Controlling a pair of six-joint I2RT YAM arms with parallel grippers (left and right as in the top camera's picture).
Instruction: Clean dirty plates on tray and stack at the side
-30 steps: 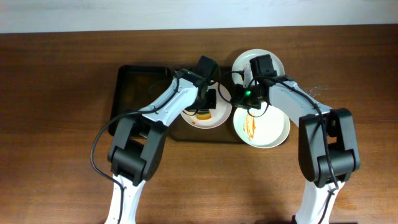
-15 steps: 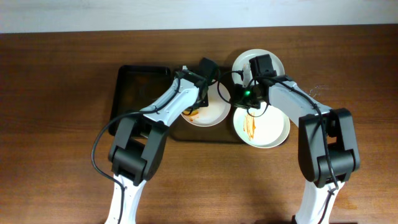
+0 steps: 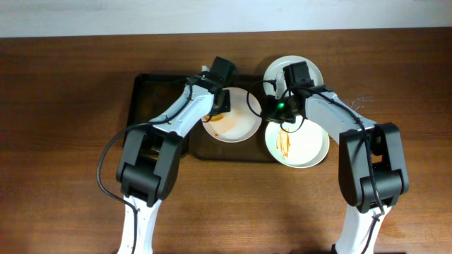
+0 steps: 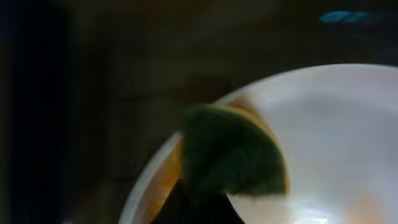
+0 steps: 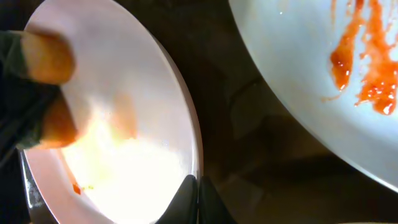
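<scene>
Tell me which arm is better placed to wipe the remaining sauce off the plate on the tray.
Left. The left pincer is shut on the sponge, pressed against the plate at its smeared edge. The right pincer is clamping that plate's rim, likely steadying it.

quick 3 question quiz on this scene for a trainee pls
1. Multiple choice: what does the left pincer grip? A) a spoon B) a sponge C) nothing
2. True or false: the right pincer hangs open, holding nothing.
3. Short answer: which plate shows no sauce?

Key
1. B, and it is pressed on the tray plate.
2. False: it is shut on that plate's rim.
3. The far plate, white where it shows; the streaked plate is dirty.
</scene>
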